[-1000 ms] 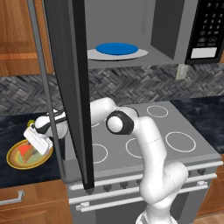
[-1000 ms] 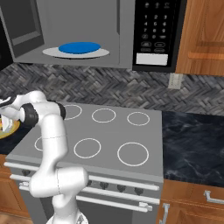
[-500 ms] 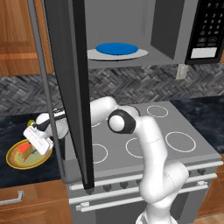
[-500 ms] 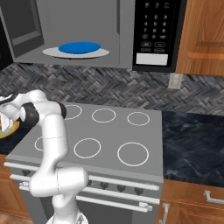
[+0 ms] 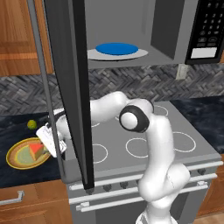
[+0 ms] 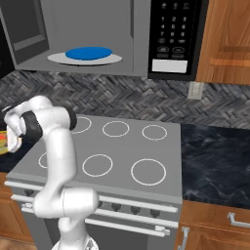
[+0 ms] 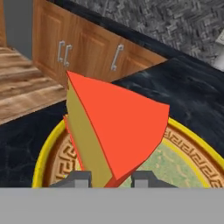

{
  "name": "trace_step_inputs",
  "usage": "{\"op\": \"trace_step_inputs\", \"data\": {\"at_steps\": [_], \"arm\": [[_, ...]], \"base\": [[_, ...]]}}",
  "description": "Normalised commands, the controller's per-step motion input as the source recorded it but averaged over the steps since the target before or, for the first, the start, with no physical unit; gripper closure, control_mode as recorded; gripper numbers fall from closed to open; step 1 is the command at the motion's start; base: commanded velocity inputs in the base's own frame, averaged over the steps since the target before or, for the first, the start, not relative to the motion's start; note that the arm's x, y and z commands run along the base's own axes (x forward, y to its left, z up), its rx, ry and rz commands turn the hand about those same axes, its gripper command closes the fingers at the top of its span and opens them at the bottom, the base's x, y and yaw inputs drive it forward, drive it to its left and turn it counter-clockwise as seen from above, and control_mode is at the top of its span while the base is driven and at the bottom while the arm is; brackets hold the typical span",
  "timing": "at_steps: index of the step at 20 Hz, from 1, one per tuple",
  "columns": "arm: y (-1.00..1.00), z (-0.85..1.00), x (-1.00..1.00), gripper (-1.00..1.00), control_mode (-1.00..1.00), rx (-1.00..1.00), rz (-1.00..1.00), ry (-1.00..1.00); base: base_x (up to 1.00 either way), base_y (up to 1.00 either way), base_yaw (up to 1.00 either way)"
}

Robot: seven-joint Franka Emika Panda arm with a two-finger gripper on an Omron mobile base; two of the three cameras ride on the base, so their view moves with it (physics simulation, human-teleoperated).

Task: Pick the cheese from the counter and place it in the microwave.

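Observation:
The cheese (image 7: 118, 127), a wedge with a red-orange top and tan side, fills the middle of the hand view, over a yellow patterned plate (image 7: 192, 153). My gripper (image 7: 111, 179) is shut on the cheese, with a dark fingertip on each side of the wedge's near point. In the left base view the cheese (image 5: 36, 149) is on the plate (image 5: 17, 159) on the dark counter (image 5: 17, 131), with the gripper (image 5: 43, 148) at its right side. The microwave (image 5: 131, 26) hangs above, and its door (image 5: 70, 87) is swung wide open. A white turntable with a blue disc (image 5: 116, 48) lies inside.
The open microwave door hangs down between the arm and the plate. A tiny yellow-green ball (image 5: 31, 124) lies on the counter behind the plate. The grey stovetop (image 6: 122, 151) spreads to the right, with more dark counter (image 6: 215, 161) beyond it.
My hand has shifted slightly right and lower at the plate. The cheese has moved right with it, and the plate stays where it was.

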Motion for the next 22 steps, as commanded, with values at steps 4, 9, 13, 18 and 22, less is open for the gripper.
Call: {"op": "trace_step_inputs", "data": {"at_steps": [4,9,13,18,22], "arm": [[-0.76,0.3,-0.23,1.0,-1.0,0.1,-0.23,0.04],[-0.61,0.32,-0.49,1.0,-1.0,0.1,-0.34,0.05],[-0.66,0.49,-0.52,1.0,-1.0,0.05,-0.38,0.04],[-0.91,0.85,-0.46,1.0,-1.0,0.04,-0.37,0.07],[-1.0,1.0,-0.32,1.0,-1.0,0.06,-0.3,0.07]], "base": [[0.0,0.0,0.0],[0.0,0.0,0.0],[0.0,0.0,0.0],[0.0,0.0,0.0],[0.0,0.0,0.0]]}}
